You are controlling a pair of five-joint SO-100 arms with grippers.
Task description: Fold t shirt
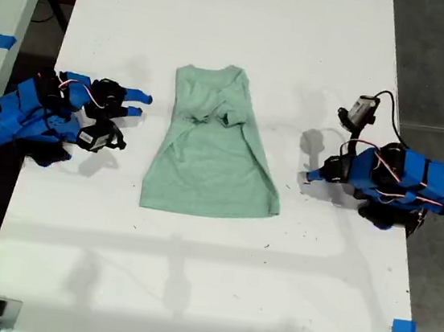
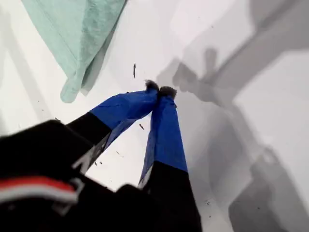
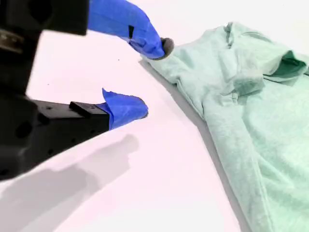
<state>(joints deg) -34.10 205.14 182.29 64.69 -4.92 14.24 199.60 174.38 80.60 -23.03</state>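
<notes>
Mint-green tee (image 1: 214, 161) lies flat on the white table (image 1: 190, 292) in the exterior view, roughly centred, collar toward the top of the view and hem toward the bottom. Both sleeves are folded in and meet across the chest, so the upper part looks narrow and the hem flares wider. The second gripper (image 1: 139, 104) sits at the exterior view's left, pointing at the tee's upper edge but not touching it. The first gripper (image 1: 310, 175) is at the exterior view's right, near the tee's lower side and also apart from it. A bit of blue tape (image 1: 403, 327) is stuck near the table's lower right corner in that view.

First wrist view: the first gripper (image 2: 160, 89) has its blue fingers pressed together at the tips with nothing between them, over bare table. A corner of the tee (image 2: 82, 34) lies nearby, not touching.

Second wrist view: the second gripper (image 3: 150, 77) is spread wide and holds nothing. One fingertip is right at the edge of the tee (image 3: 251, 106); can't tell if it actually touches.
</notes>
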